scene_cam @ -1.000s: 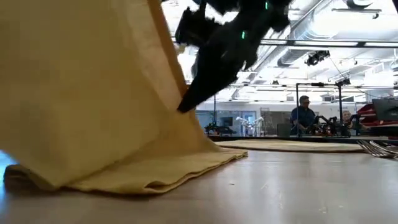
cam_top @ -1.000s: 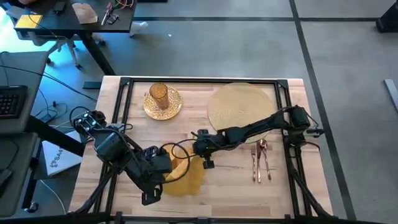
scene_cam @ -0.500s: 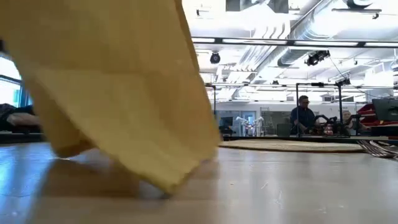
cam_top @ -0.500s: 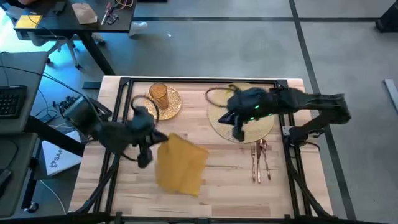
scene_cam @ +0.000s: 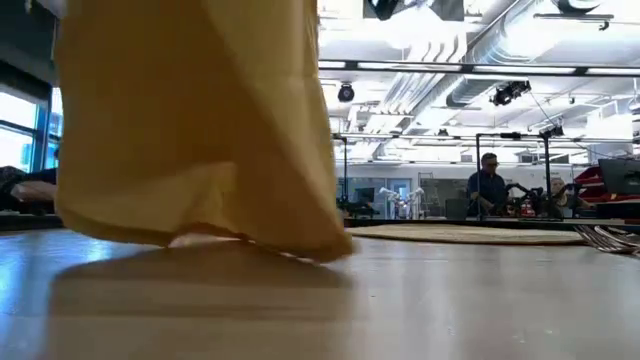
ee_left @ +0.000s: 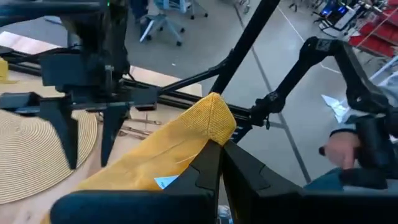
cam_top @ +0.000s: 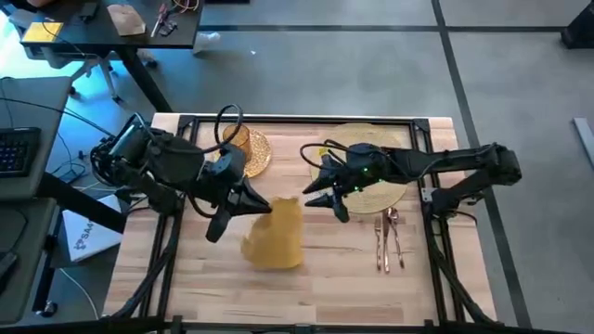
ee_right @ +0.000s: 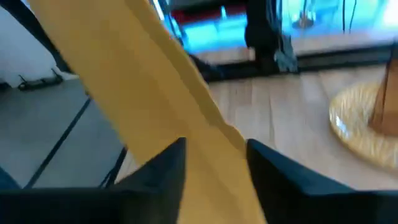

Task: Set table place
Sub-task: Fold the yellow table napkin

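Left gripper (cam_top: 264, 206): clamped on the yellow napkin (cam_top: 275, 234), held above mid-table (cam_top: 325, 278)
Right gripper (cam_top: 314, 191): fingers apart, at the napkin's 3 o'clock
Placemat (cam_top: 371, 190): table's 1 o'clock

Your left gripper (cam_top: 263, 206) sits over the table's middle, fingers pinched tight on the napkin (cam_top: 276, 234), arm reaching in from the left edge. Your right gripper (cam_top: 314, 193) faces it from just beside, fingers spread apart, arm stretched out well above the table.
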### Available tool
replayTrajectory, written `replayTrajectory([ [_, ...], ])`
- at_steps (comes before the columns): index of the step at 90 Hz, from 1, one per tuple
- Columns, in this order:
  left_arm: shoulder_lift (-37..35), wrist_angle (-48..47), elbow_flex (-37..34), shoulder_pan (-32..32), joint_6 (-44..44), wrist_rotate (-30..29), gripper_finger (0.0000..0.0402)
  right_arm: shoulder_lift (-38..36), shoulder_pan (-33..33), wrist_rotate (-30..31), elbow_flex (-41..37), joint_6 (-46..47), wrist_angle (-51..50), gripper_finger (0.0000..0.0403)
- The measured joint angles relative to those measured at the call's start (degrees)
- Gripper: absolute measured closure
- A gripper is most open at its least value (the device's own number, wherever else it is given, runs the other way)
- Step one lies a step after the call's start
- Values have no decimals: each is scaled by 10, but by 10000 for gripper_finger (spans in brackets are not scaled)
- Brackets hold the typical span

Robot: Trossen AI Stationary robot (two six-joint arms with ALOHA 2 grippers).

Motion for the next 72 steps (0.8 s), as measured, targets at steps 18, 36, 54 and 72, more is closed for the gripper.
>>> replayTrajectory([
  [18,0,9,-1,14,-9,17,402,52,-18,-64,0,-63,112,151],
  [36,0,9,-1,21,-43,40,402,78,-53,-190,1,-44,177,164],
  [54,7,-23,0,21,-105,62,402,83,-83,-295,1,26,218,169],
  [72,62,-169,-2,43,-117,15,402,46,-111,-302,1,83,104,173],
])
